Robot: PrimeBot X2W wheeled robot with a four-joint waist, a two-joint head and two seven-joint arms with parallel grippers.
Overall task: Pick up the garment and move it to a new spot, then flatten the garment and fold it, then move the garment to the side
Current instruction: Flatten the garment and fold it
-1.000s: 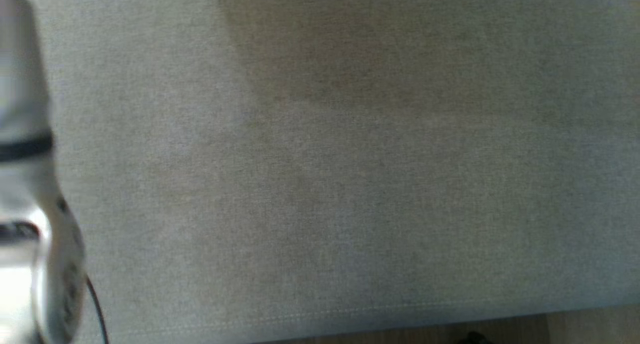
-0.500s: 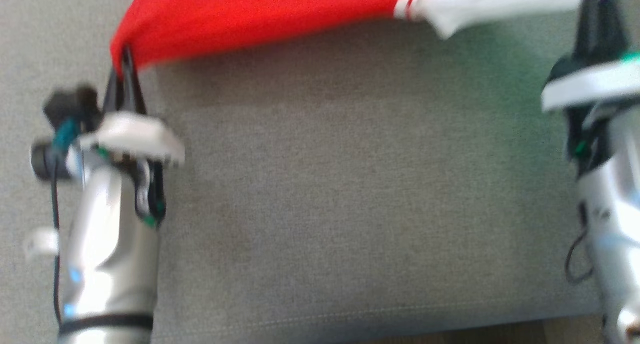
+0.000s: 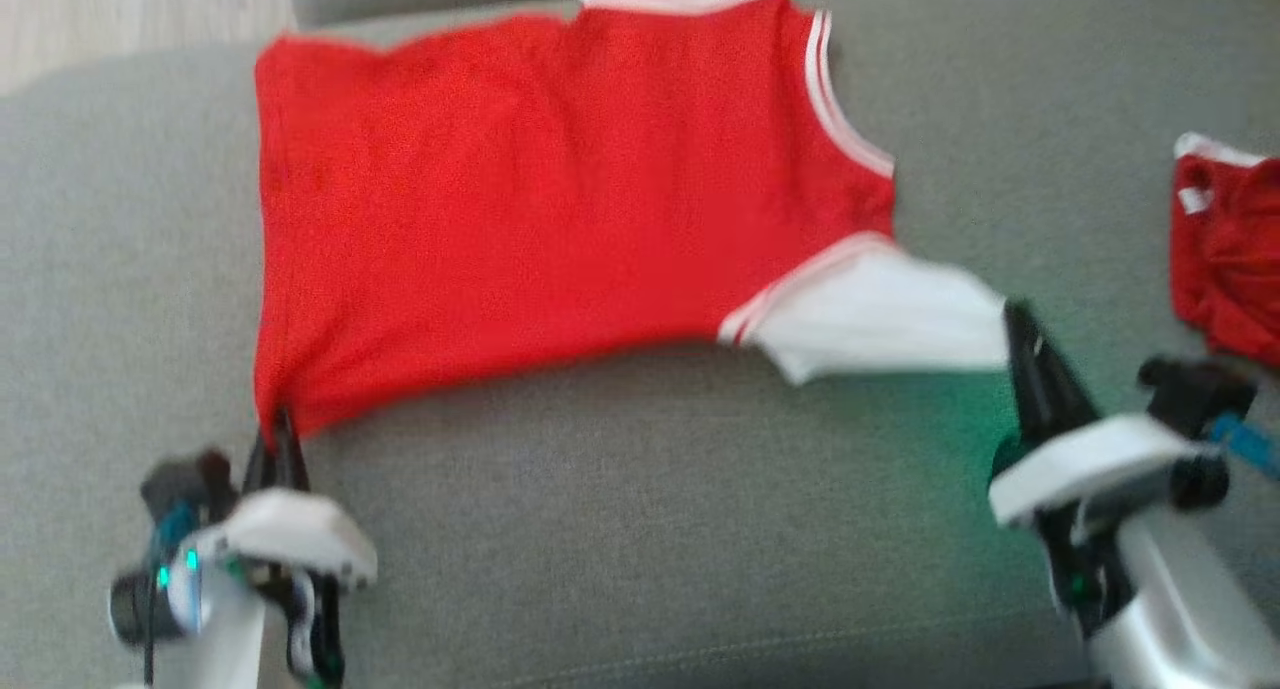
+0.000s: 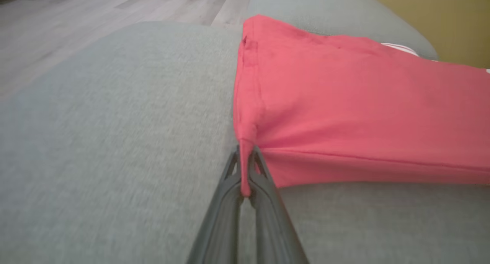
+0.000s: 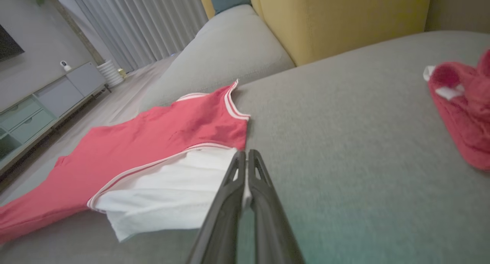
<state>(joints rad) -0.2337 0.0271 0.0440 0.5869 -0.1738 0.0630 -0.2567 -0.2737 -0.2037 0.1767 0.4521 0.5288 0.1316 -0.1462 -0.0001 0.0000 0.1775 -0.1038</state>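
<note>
The garment point(image 3: 560, 209) is a red shirt with white sleeves and white trim, spread over the grey sofa cushion point(image 3: 640, 529). My left gripper point(image 3: 278, 431) is shut on the near-left hem corner of the garment point(image 4: 344, 114), pinching it between the tips. My right gripper point(image 3: 1018, 321) is shut on the edge of the white sleeve point(image 3: 880, 319) at the near right; in the right wrist view the sleeve point(image 5: 172, 187) meets the closed tips of that gripper point(image 5: 245, 156). The edge between both grips hangs a little above the cushion.
A second crumpled red garment point(image 3: 1225, 259) lies at the right on the cushion point(image 5: 363, 141). A yellow backrest point(image 5: 329, 18) rises behind. Wooden floor point(image 4: 76, 22) lies beyond the cushion's left end, with a low cabinet point(image 5: 42, 103) further off.
The head camera has tilted upward, bringing the whole garment and both grippers into the picture. Both grippers stay shut on the garment's corners.
</note>
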